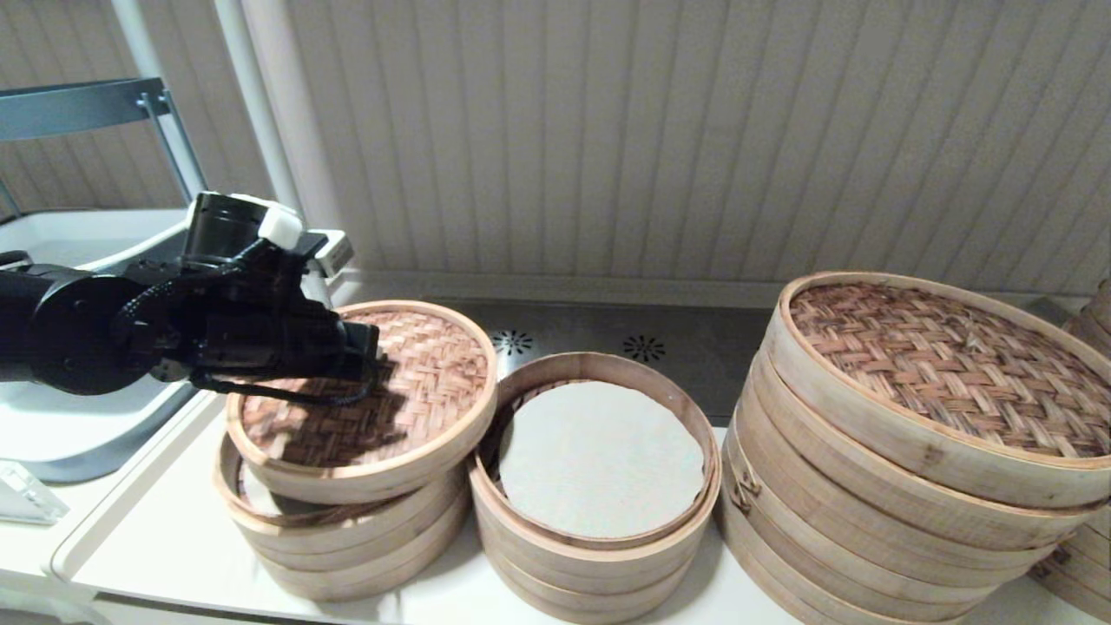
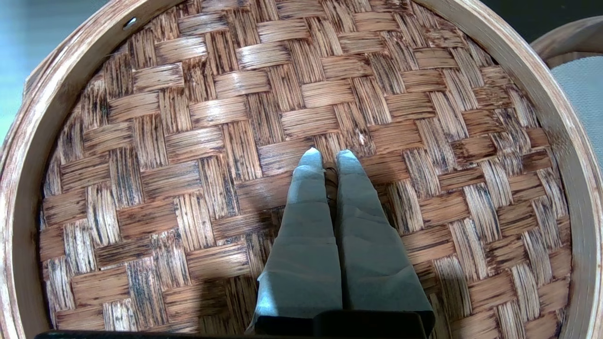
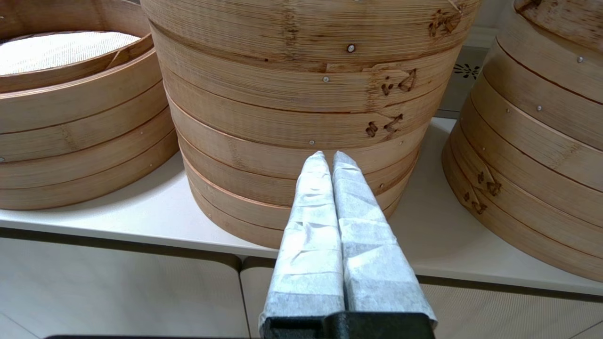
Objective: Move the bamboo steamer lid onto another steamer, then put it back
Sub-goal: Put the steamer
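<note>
The bamboo steamer lid [image 1: 417, 382], reddish-brown weave in a pale rim, hangs tilted just above the left small steamer [image 1: 347, 538], shifted back and right so a strip of cream liner shows. My left gripper [image 2: 330, 157] is shut on the lid's dark centre knot [image 2: 330, 175]; in the head view the wrist [image 1: 260, 330] hides the fingers. Beside it stands the other small steamer [image 1: 599, 569], its greyish-white liner leaving slats bare at the back left. My right gripper [image 3: 328, 155] is shut on nothing, low before the table's front edge.
A large steamer stack [image 1: 868, 503] with a big dark woven lid [image 1: 937, 365] stands right of the small steamers. Another stack [image 3: 541, 141] is at the far right. A white tub [image 1: 52, 434] lies left of the table. The table's front edge [image 3: 141, 230] runs below.
</note>
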You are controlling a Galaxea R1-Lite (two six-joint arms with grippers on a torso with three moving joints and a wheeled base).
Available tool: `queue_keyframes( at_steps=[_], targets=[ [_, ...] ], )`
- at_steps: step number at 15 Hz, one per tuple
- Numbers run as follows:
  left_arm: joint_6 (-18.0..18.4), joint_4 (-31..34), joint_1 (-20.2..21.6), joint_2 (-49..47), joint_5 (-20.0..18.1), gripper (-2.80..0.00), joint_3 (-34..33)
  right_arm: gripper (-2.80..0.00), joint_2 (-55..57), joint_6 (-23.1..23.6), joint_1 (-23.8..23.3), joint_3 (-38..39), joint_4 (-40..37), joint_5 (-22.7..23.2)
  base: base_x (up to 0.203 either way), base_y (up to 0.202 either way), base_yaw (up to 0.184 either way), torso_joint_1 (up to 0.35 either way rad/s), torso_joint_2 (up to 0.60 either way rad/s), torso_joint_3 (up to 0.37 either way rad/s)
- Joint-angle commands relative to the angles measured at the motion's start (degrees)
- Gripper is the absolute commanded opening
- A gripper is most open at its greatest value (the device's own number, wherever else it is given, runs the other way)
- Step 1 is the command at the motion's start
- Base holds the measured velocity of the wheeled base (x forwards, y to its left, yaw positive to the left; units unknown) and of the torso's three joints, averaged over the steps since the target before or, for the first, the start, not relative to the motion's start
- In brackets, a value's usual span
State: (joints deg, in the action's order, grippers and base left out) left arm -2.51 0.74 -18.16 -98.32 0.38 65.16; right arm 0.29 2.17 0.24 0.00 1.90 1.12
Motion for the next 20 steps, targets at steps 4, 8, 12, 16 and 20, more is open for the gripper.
queue_keyframes(
  at_steps=[4,8,12,16,20],
  targets=[
    [0.8,0.0,2.1,0.8,-0.2,-2.80,-0.8,-2.80,0.0,0.0,0.0,1.4,0.0,0.0,0.000,0.000,0.000,0.000,0.00,0.000],
    [0.8,0.3,2.8,2.4,-2.4,-2.80,-2.8,-2.80,0.0,0.0,0.0,1.4,0.0,0.0,0.000,0.000,0.000,0.000,0.00,0.000],
    [0.7,0.0,4.0,3.4,-2.5,-2.80,-4.5,-2.80,0.0,0.0,0.0,1.4,0.0,0.0,0.000,0.000,0.000,0.000,0.00,0.000],
    [0.7,0.0,4.5,4.0,-2.7,-2.80,-5.7,-2.80,0.0,0.0,0.0,1.4,0.0,0.0,0.000,0.000,0.000,0.000,0.00,0.000],
    [0.6,-0.4,5.3,3.1,-4.2,-2.80,-6.5,-2.80,0.0,0.0,0.0,1.4,0.0,0.0,0.000,0.000,0.000,0.000,0.00,0.000]
  ],
)
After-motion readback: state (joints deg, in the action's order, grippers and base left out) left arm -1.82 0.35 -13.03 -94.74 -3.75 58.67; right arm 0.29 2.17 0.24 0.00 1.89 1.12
